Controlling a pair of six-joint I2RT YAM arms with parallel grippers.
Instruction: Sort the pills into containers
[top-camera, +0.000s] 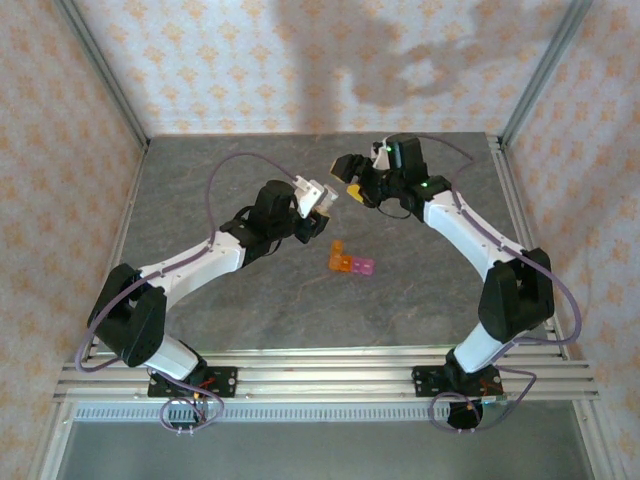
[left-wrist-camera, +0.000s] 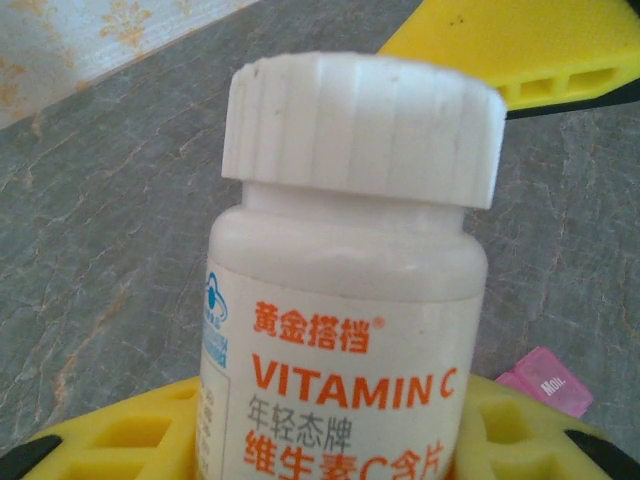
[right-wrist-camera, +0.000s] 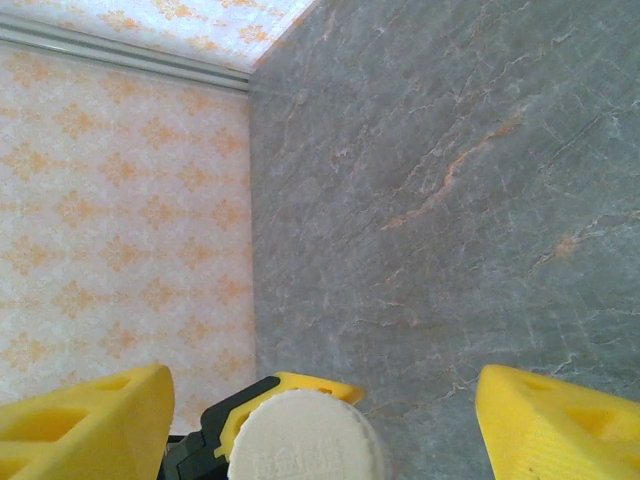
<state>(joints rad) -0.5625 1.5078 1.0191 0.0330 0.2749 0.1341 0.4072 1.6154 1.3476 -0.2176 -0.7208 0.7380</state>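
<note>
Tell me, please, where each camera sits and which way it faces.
Top external: above and behind the bases, looking down on the table; both arms, left tool and right tool show.
Left wrist: on the left arm, looking along its yellow fingers at the held bottle.
Right wrist: on the right arm, looking past its open fingers at the bottle's cap.
Shared: both wrist views show the bottle.

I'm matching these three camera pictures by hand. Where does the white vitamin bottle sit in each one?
Top external: the vitamin bottle is just above centre, held by the left gripper.
Left wrist: large and central, label facing the camera.
Right wrist: its cap is at the bottom edge, centre.
Shared landmark: the grey marbled table.
</note>
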